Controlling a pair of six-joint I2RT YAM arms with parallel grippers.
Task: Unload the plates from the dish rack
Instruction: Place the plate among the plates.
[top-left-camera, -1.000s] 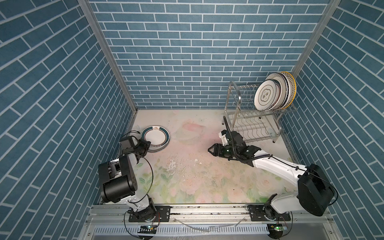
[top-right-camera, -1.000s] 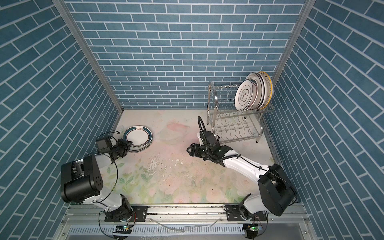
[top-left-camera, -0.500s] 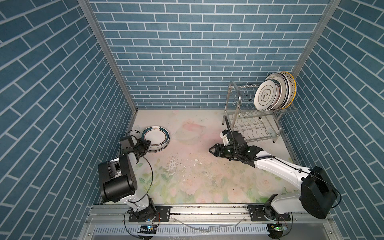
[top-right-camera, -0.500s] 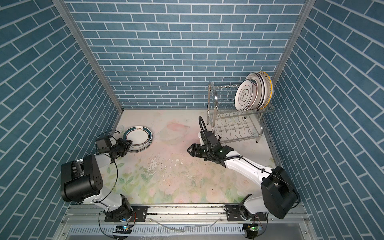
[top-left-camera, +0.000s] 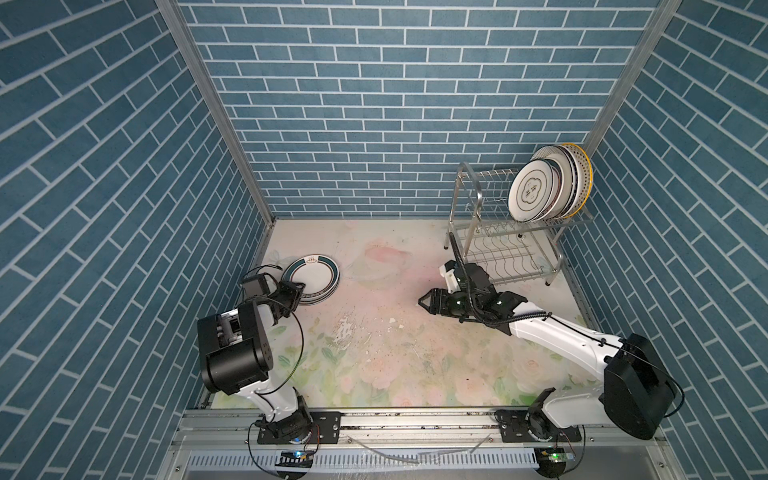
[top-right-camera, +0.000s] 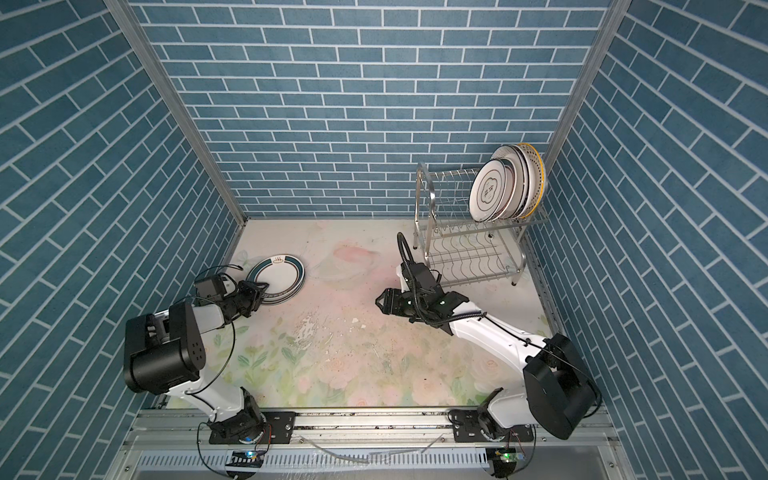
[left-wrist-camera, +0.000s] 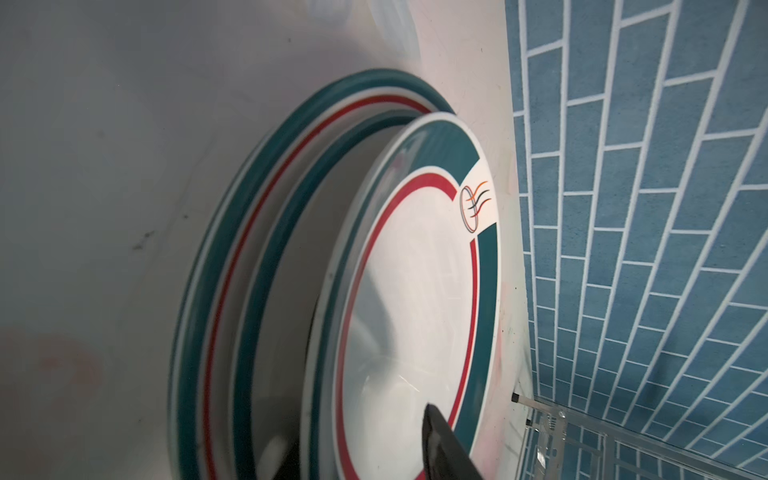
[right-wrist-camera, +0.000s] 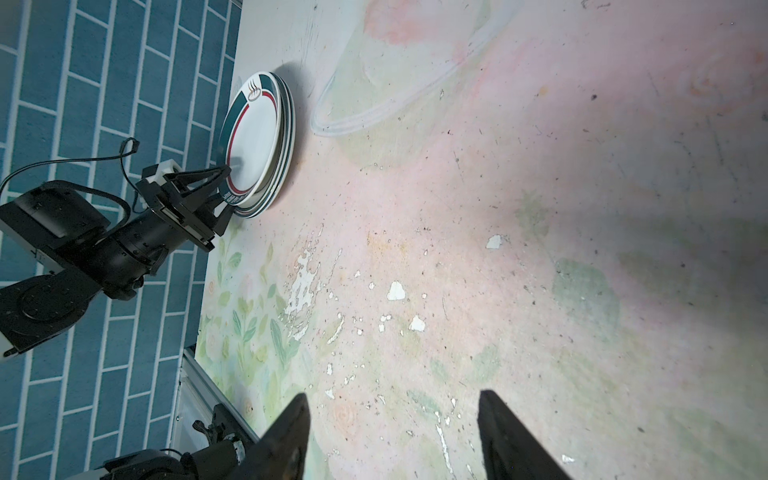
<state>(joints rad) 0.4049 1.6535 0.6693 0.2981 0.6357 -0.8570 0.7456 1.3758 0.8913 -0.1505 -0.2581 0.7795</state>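
**Near edge.** Mounting rail (top-left-camera: 415, 428) carrying both arm bases, along the front of the floral counter (top-left-camera: 374, 353).

**Right end effector** (top-left-camera: 424, 300) (top-right-camera: 380, 304) (right-wrist-camera: 392, 395). Mid-counter, right of centre, low over the bare surface. Jaws spread wide, nothing between them. Well apart from the rack and from every plate.

**Left end effector** (top-left-camera: 297, 286) (top-right-camera: 261, 288) (right-wrist-camera: 224, 191). Left side of the counter, near the left wall. Jaws parted wider than a plate's rim, one finger (left-wrist-camera: 440, 444) over the top plate (left-wrist-camera: 415, 291) and one below its near edge. Released rather than clamped, though the upper fingertip may rest on the plate face; the angle of the wrist view does not settle that.

**Stacked plates** (top-left-camera: 316, 276) (top-right-camera: 280, 276) (right-wrist-camera: 253, 137). Several white plates with teal band and red ring, lying flat on the counter at the left, just beyond the left end effector. The top plate sits off-centre on the ones beneath.

**Dish rack** (top-left-camera: 469, 195) (top-right-camera: 428, 195). Two-tier steel wire frame, far right corner, standing on the counter.

**Racked plates** (top-left-camera: 532, 193) (top-right-camera: 490, 193). A close row on edge at the right end of the upper tier, leaning back. The front one is white with a dark ring and a central mark. The rearmost has a yellow rim.

**Surround.** Blue brick-pattern walls (top-left-camera: 374, 104) on three sides.
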